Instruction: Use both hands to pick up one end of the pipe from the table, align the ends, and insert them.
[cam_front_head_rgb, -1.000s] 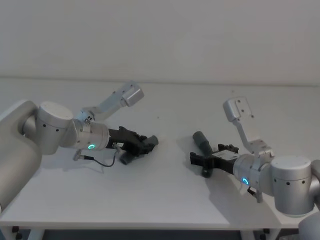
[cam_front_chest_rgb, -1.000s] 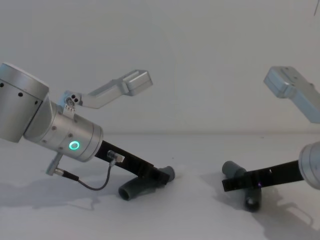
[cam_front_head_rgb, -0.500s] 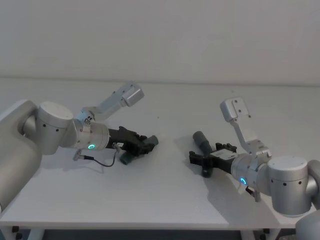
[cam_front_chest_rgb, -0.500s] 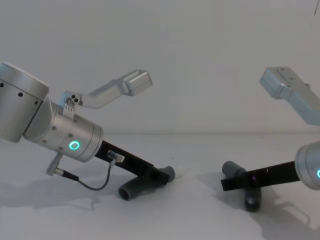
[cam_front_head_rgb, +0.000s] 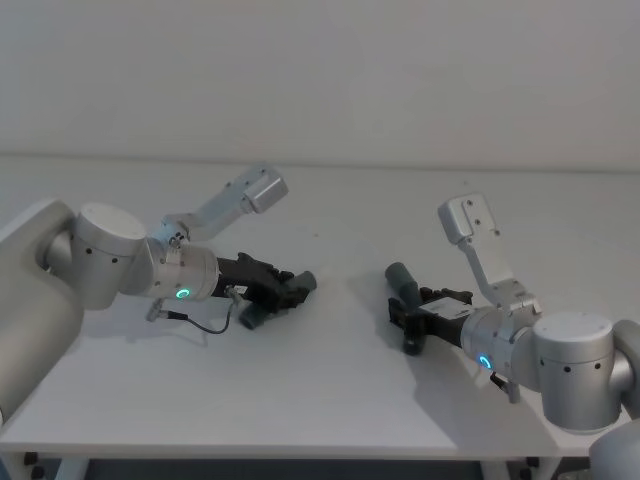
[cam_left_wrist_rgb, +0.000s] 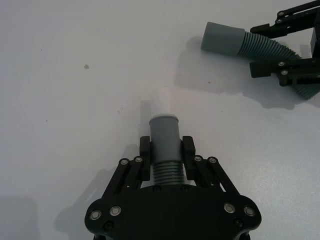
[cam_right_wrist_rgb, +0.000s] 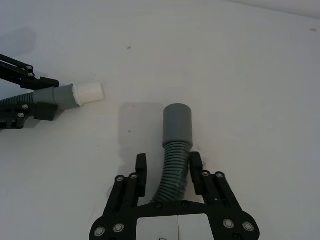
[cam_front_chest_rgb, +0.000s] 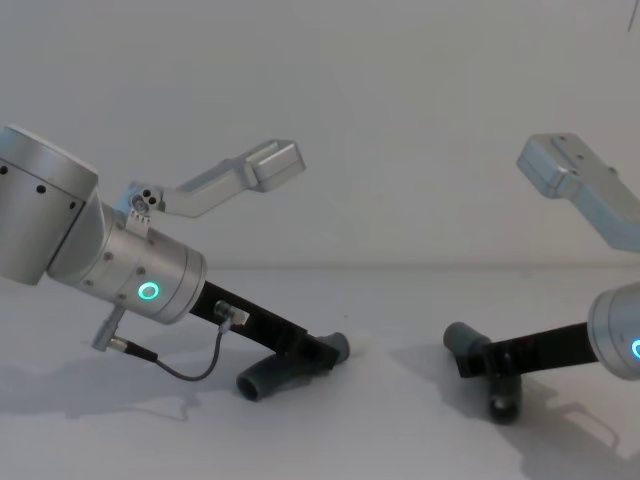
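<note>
Closing the right gripper on the socket hose is judged to be the step in hand. Its jaws are seen apart, set either side of the ribbed part just behind the grey cuff. One appears to touch the ribs and a gap is left at the other. This hose lies on the table, right of centre. The left gripper is clamped on the plug hose just behind its collar, left of centre. The plug end appears to be held just clear of the surface, the tail resting on it.

For a sound grasp, the right gripper should be centred over the ribs before it is closed, so that the hose is not pushed aside. The cuff should be left wholly free ahead of the jaws. A firm hold is advised, since a curved, ribbed piece is likely to twist.

The socket hose's long axis runs away from the robot, cuff at the far end, leaning slightly left. The plug hose's white tip is pointed right and slightly away. The two ends are well apart and not in line.
</note>
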